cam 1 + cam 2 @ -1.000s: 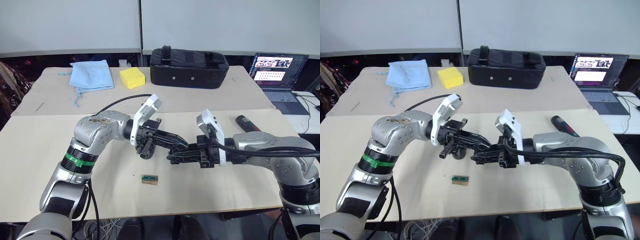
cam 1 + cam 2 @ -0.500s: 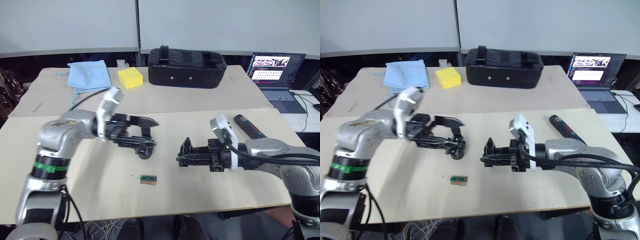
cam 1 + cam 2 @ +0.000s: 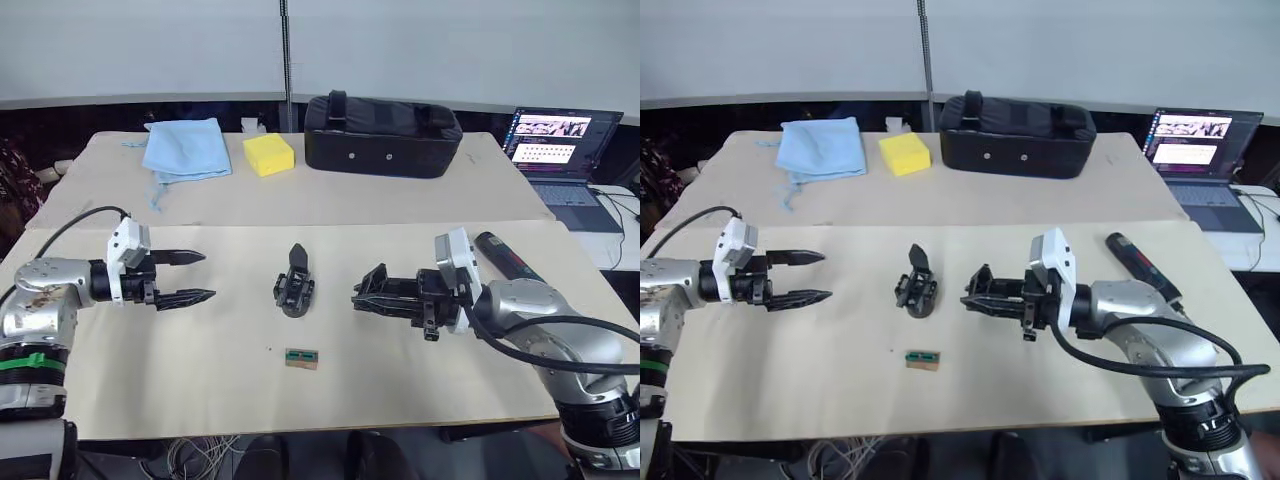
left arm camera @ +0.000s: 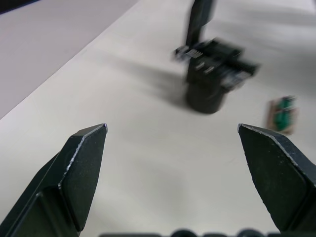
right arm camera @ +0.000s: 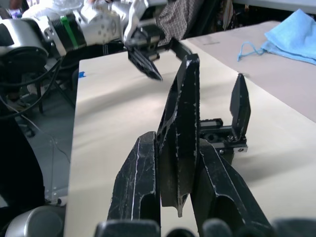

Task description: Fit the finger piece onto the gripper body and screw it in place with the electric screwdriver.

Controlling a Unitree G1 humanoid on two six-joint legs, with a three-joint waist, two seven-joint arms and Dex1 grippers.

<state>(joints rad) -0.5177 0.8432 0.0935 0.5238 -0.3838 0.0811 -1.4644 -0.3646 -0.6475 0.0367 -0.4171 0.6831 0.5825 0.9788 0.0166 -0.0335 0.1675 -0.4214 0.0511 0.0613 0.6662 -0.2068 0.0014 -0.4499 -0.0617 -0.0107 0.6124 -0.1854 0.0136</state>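
Standing upright mid-table, the gripper body (image 3: pixel 295 288) looked rigid and top-heavy on its round base, best steadied low at that base. The electric screwdriver (image 3: pixel 505 256) lay at the right, beyond the right arm. The finger piece (image 5: pixel 180 133), stiff, light and thin, was pinched flat in the right gripper (image 3: pixel 368 298), just beside the body. The left gripper (image 3: pixel 190 276) hung wide apart, empty, well clear.

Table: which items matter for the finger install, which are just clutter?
Job:
- gripper body, standing mid-table, one finger already upright on it
- finger piece, clamped in the right end effector
- electric screwdriver, lying near the right edge
- left end effector, open, holding nothing

Clutter:
- small green-topped block
- blue cloth
- yellow sponge
- black bag
- laptop
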